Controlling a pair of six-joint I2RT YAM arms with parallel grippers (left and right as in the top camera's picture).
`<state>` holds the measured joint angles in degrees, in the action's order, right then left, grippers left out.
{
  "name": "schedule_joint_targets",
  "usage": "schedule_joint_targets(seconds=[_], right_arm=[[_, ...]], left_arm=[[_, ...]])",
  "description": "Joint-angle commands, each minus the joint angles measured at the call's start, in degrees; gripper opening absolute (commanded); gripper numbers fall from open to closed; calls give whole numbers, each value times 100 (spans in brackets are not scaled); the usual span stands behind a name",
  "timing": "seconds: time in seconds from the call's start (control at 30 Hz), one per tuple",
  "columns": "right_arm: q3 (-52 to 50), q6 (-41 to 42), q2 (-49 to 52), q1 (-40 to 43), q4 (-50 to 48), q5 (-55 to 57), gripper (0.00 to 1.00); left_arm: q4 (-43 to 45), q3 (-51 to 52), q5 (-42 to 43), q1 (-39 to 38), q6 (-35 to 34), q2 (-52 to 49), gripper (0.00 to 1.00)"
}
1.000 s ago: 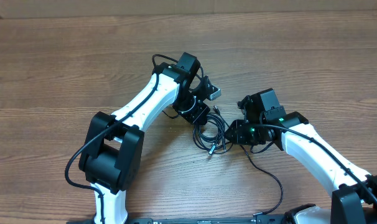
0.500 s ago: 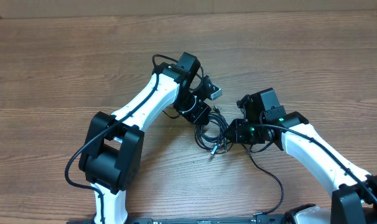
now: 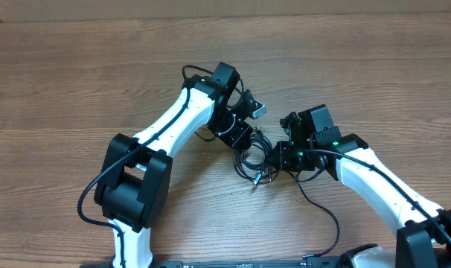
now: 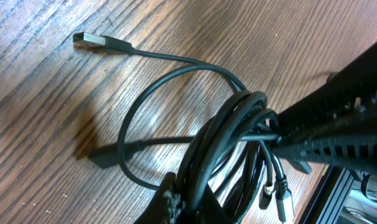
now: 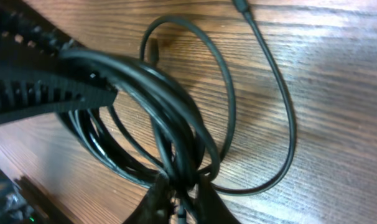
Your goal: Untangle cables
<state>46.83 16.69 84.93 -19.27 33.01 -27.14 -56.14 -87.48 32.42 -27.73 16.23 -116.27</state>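
- Overhead view: the cables [image 3: 252,168] are held up as one small black tangle over the wooden bench [image 3: 77,82], just off the middle of the picture toward 4 o'clock.
- The left gripper [image 3: 243,143] meets the tangle from 11 o'clock and the right gripper [image 3: 273,158] from 3 o'clock. The two tips are near each other, with the coil spreading below them.
- Left wrist view: the left gripper's fingers sit at 6 o'clock, drawn in narrow, with several strands of the bundle pinched between them.
- From that pinch the strands run up toward 1 o'clock. There the black ribbed finger of the right gripper reaches in from 3 o'clock and touches the bundle.
- One strand runs out from the bundle to a silvery USB plug [image 4: 91,41], which lies flat on the wood at 10 o'clock, well apart from the rest.
- Another strand makes an open loop toward 9 o'clock. A dark plug [image 4: 101,156] rests on the bench at 8 o'clock, its cord crossing that loop.
- Two small connector ends [image 4: 274,198] hang at 5 o'clock, just beside the bundle.
- Right wrist view: the right gripper's fingers are at 6 o'clock, closed narrow on the thick part of the bundle.
- The left gripper's ribbed finger lies in from 9 o'clock against the strands.
- One loose strand arcs on the bench from 12 o'clock round through 3 to 5 o'clock.
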Motion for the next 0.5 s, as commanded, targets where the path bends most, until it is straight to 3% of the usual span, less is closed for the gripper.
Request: schedule_joint_targets(seconds=[0.0,0.3,0.47], right_arm=[[9,-68,2,-33,-35,-76,4],[9,-46,2,-33,-9,68,4],[9,-48,2,-33,-15,46,11]], left_arm=[[4,-151,214,-7,-107,164,4],[4,-151,212,-7,-105,164,4],[7,-151,212,-7,-105,164,4]])
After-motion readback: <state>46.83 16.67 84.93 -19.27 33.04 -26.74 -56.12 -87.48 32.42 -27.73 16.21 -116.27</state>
